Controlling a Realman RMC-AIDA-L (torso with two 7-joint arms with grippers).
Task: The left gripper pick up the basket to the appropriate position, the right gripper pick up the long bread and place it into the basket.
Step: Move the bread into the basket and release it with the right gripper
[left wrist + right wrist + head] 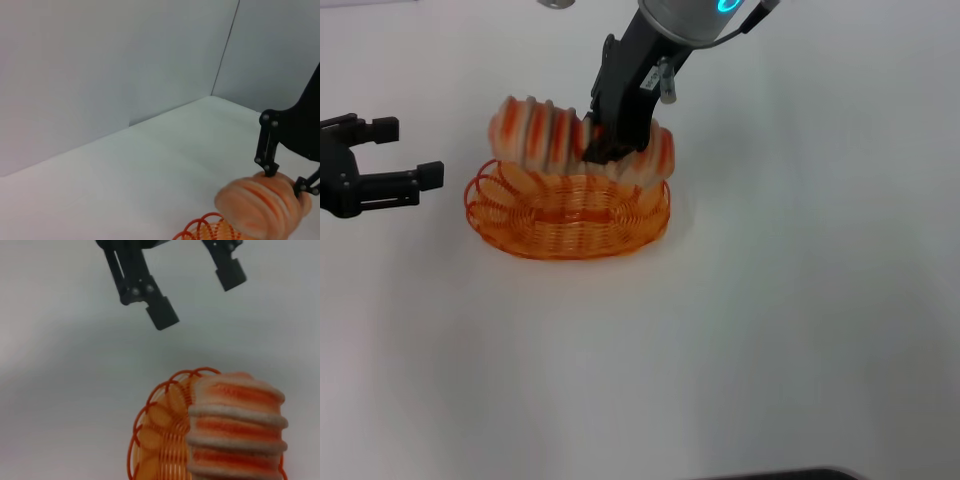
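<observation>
The orange wire basket (568,214) sits on the white table in the head view. My right gripper (605,148) is shut on the long bread (538,133) and holds it lengthwise just above the basket's far rim. The striped bread also shows in the right wrist view (235,432) over the basket (157,432), and in the left wrist view (262,205) with the right gripper's fingers (267,150) on it. My left gripper (408,152) is open and empty, left of the basket and apart from it. It also shows in the right wrist view (195,295).
Bare white table (770,330) lies around the basket. Grey walls meet in a corner (215,85) behind the table in the left wrist view.
</observation>
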